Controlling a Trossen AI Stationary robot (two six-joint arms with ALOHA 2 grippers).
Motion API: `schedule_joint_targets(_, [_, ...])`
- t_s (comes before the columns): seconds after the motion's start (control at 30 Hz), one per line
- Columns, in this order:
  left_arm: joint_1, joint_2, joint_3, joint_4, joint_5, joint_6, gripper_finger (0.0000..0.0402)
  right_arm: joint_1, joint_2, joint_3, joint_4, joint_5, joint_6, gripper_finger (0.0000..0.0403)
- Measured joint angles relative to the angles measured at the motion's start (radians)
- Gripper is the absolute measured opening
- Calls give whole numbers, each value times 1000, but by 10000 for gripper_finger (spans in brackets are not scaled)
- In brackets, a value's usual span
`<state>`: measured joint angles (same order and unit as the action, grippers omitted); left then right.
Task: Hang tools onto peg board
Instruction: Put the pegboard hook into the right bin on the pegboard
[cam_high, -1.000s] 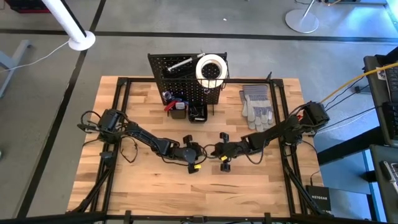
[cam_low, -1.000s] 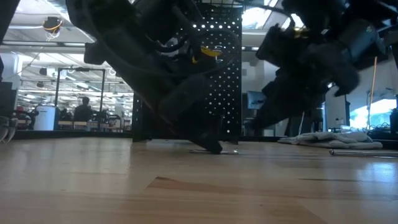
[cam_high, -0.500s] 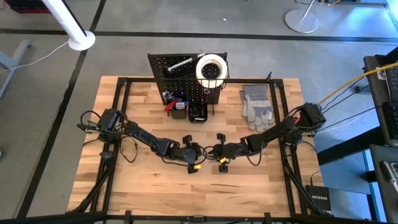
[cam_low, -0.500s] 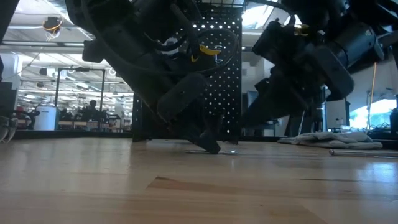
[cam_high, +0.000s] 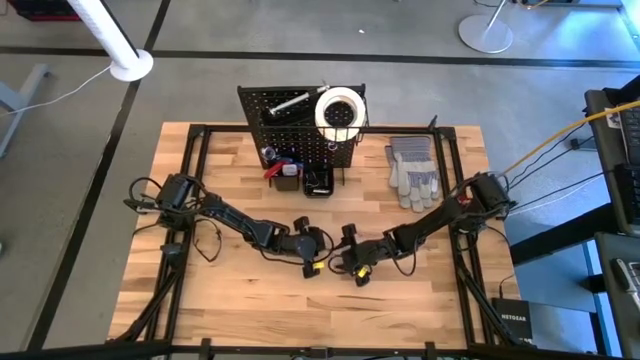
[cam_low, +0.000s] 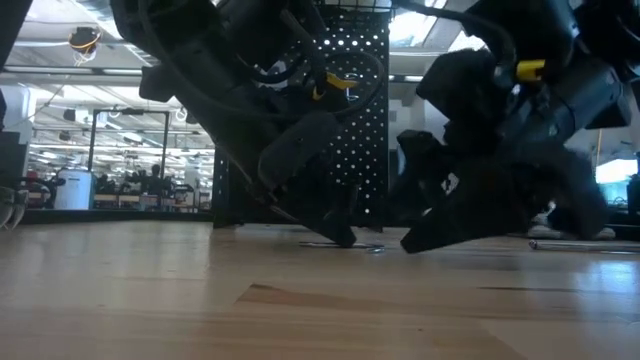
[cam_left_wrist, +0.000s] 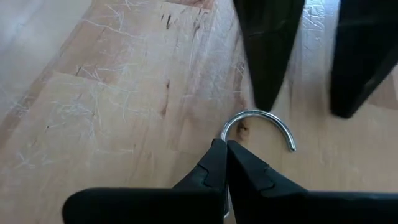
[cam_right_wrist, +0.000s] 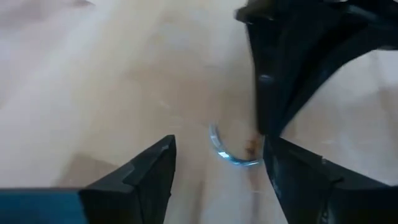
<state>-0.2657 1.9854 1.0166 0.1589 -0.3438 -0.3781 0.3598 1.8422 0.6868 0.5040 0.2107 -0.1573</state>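
**Pinching a small silver hook at mid-table**

Meeting near the middle of the wooden table (cam_high: 230, 280), the two arms face each other over a silver metal tool (cam_left_wrist: 260, 124), a thin curved hook lying flat on the boards. The left gripper (cam_left_wrist: 225, 163) has its fingers pressed together on one end of the hook; the hook's stem is hidden beneath them. The right gripper (cam_right_wrist: 217, 168) stands spread, its fingers either side of the hook's curve and not touching it. From above, the hook itself is too small to make out between left gripper (cam_high: 322, 243) and right gripper (cam_high: 343, 262). In the low view both arms are dark masses covering most of the peg board (cam_low: 365, 110). The peg board (cam_high: 290, 125) stands upright at the table's far edge, with a white tape roll (cam_high: 340, 110) on it; the items in its bins are hard to tell apart. Grey gloves (cam_high: 413, 170) lie to its right.
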Motion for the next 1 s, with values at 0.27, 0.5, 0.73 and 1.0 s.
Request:
schedule_joint_targets(0.27, [0,-10,8,-22,31,-12,4,0,14,0,22,69,15,241])
schedule_joint_targets(0.5, [13,-50,83,-200,131,12,67,0,-5,0,18,78,83,241])
schedule_joint_targets(0.73, [14,-19,142,-316,144,43,105,0,-5,0,0,96,104,241])
schedule_joint_targets(1.0, [14,44,146,-335,83,24,93,0,-5,0,2,74,104,241])
